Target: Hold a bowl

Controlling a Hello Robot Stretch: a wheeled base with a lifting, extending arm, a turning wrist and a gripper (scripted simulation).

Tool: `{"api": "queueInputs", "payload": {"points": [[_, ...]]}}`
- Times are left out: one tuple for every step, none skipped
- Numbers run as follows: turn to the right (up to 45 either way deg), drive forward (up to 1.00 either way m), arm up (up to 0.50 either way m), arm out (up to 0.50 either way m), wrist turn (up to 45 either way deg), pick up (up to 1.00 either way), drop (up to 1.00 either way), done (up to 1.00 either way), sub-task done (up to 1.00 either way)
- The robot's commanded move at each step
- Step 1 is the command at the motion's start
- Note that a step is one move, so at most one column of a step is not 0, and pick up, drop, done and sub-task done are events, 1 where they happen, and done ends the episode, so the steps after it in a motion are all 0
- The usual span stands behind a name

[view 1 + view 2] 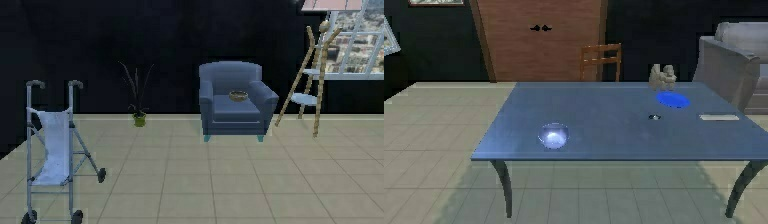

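Bowl (554,136), clear glass, sat upright on your blue table (609,105) toward the arm side view's left, well apart from the blue disc (674,100). Gripper state: you couldn't tell.

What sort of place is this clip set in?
Probably a home's living-dining area: a blue armchair and potted plant by the wall, plus a long blue table carrying a small bowl, with a wooden chair behind it.

Forward view faces far armchair (237,100); arm side view looks down on near table (614,125).
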Motion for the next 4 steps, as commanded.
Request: {"api": "queueInputs", "payload": {"points": [[0.0,0.00,0.50,0.00,0.0,0.00,0.00,0.00,0.00],[0.0,0.00,0.30,0.00,0.0,0.00,0.00,0.00,0.00],[0.0,0.00,0.00,0.50,0.0,0.00,0.00,0.00,0.00],[0.0,0.00,0.00,0.00,45.0,0.00,0.00,0.00,0.00]]}}
